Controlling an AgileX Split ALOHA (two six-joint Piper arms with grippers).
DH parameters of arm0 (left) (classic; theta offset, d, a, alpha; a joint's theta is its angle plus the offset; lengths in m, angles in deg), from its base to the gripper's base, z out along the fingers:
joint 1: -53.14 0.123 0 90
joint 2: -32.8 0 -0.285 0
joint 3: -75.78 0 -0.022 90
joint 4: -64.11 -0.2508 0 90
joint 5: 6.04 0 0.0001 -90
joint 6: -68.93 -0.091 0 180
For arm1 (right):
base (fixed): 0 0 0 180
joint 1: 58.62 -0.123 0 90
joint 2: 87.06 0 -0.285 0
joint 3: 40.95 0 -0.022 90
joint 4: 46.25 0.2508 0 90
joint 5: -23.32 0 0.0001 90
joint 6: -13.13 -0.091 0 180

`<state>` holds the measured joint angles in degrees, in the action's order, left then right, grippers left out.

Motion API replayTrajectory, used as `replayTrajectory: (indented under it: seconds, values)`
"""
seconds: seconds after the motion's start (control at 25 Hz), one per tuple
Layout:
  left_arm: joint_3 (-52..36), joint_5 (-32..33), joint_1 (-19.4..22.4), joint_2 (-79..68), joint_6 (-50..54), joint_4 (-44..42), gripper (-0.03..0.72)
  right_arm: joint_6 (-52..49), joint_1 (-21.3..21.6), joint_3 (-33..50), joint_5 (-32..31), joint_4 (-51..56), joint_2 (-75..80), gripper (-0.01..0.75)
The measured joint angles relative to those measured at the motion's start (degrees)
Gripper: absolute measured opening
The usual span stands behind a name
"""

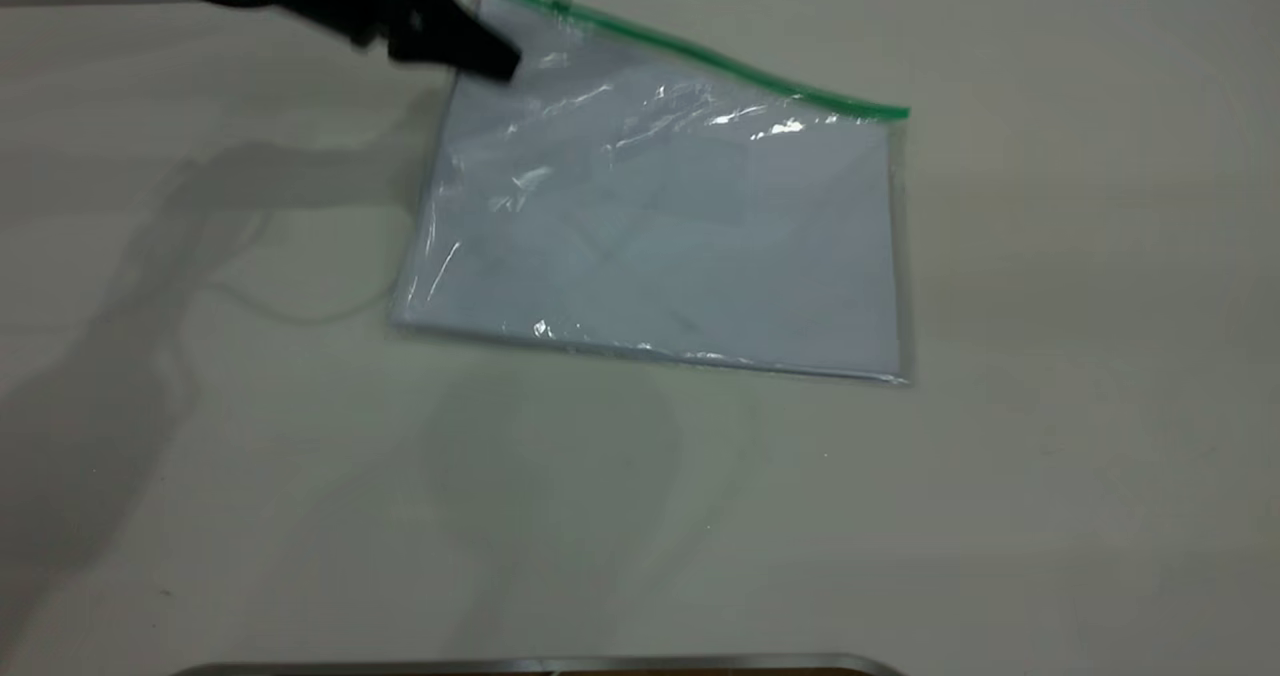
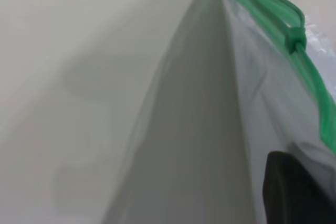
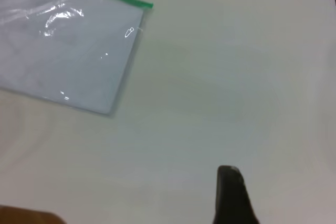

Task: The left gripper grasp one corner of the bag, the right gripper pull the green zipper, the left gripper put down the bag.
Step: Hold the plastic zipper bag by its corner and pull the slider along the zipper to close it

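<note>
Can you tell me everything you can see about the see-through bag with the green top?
The flat clear plastic bag is a shiny, crinkly rectangle with white paper inside. A thin bright green zipper runs along its far edge, with a small green slider near the left corner. The black left gripper pinches that corner, lifting it slightly. The rest lies on the pale table.

The bag (image 1: pixel 680 226) is clear, its paper showing pale bluish white. The green zipper (image 1: pixel 700 54) is bright green. The left gripper (image 1: pixel 470 41) is black; the table (image 1: pixel 1050 356) plain off-white.
</note>
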<state>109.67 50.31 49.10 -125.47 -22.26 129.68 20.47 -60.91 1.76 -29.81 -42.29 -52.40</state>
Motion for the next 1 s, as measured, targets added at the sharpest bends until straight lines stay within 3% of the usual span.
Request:
replayTrajectory:
  seconds: [0.2, 0.52, 0.8, 1.0]
  values:
    - [5.7, 8.4, -0.8, 0.7, -3.2, -3.7, 0.053, 5.2, 0.0, 0.0, 12.8, 2.5, 16.2, 0.503]
    - [7.5, 9.5, -3.7, 0.7, -6.3, -14.9, 0.053, 21.8, 0.0, -0.1, 32.8, 17.0, 39.0, 0.502]
    - [7.5, 9.7, -8.8, 0.7, -13.3, -19.9, 0.053, 40.7, -1.3, -6.8, 37.7, 31.7, 58.0, 0.502]
    - [7.5, 7.2, -12.3, 0.7, -16.2, -20.3, 0.053, 52.3, -6.9, -14.0, 37.8, 38.9, 68.3, 0.502]
